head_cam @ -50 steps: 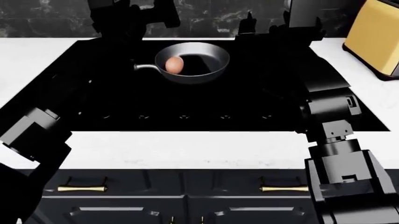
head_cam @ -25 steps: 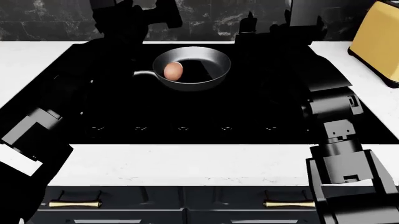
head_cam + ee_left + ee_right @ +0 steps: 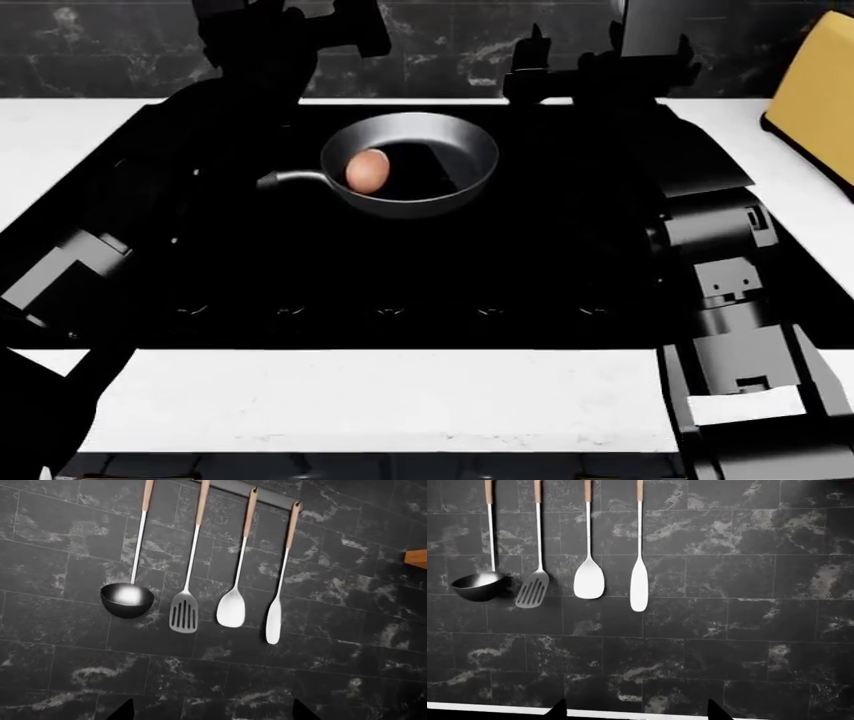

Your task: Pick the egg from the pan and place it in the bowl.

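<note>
The orange-brown egg (image 3: 368, 170) lies in the left half of the dark grey pan (image 3: 441, 175), which sits on the back of the black cooktop with its thin handle (image 3: 287, 180) pointing left. The bowl is out of view. My left gripper (image 3: 287, 25) is raised behind and left of the pan. My right gripper (image 3: 607, 55) is raised behind and right of it. Both point at the tiled wall. In the left wrist view (image 3: 212, 715) and the right wrist view (image 3: 637, 712) only two fingertips show, wide apart with nothing between them.
A ladle (image 3: 127, 600), a slotted turner (image 3: 183, 612), a spoon (image 3: 231, 607) and a spatula (image 3: 273, 622) hang on the dark marble wall. A yellow appliance (image 3: 821, 90) stands on the white counter (image 3: 54, 140) at the right. The black cooktop (image 3: 400, 270) fills the middle.
The head view has shifted: pan, cooktop and counter have slid down the picture and the cabinet front has mostly left it. The egg stays in the pan. Both arms hold their pose.
</note>
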You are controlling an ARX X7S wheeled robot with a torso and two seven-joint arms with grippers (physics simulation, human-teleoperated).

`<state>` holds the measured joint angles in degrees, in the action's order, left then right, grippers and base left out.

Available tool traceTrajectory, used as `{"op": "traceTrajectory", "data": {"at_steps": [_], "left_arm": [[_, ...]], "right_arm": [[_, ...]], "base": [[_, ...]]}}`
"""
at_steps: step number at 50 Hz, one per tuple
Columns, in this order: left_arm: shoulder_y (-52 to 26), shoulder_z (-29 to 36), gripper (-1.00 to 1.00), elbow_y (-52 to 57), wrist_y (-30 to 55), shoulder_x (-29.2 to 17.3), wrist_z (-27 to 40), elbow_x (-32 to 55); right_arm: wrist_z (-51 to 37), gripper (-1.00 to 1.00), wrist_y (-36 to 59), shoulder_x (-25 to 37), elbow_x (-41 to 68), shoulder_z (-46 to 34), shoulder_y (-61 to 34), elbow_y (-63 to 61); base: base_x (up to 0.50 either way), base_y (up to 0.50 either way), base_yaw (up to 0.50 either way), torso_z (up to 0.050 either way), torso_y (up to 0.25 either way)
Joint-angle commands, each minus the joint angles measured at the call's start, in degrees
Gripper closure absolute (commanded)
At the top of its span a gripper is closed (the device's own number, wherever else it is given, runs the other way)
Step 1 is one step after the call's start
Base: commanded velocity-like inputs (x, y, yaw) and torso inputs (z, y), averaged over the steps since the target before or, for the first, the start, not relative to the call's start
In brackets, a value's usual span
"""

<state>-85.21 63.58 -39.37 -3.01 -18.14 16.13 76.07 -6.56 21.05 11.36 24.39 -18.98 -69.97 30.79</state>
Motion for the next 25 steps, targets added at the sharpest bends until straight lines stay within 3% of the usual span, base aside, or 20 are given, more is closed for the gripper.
{"op": "traceTrajectory", "data": {"at_steps": [1, 25], "left_arm": [[-0.09, -0.06, -1.0, 0.2, 0.12, 0.02, 0.13, -0.13], [-0.28, -0.28, -1.0, 0.57, 0.26, 0.05, 0.14, -0.34]], "right_arm": [[-0.04, -1.0, -0.32, 0.02, 0.23, -0.08, 0.1, 0.18], [-0.49, -1.0, 0.17, 0.58, 0.79, -0.29, 0.35, -1.12]], "base": [[0.15, 0.0, 0.0, 0.0, 0.0], [0.15, 0.0, 0.0, 0.0, 0.001]]}}
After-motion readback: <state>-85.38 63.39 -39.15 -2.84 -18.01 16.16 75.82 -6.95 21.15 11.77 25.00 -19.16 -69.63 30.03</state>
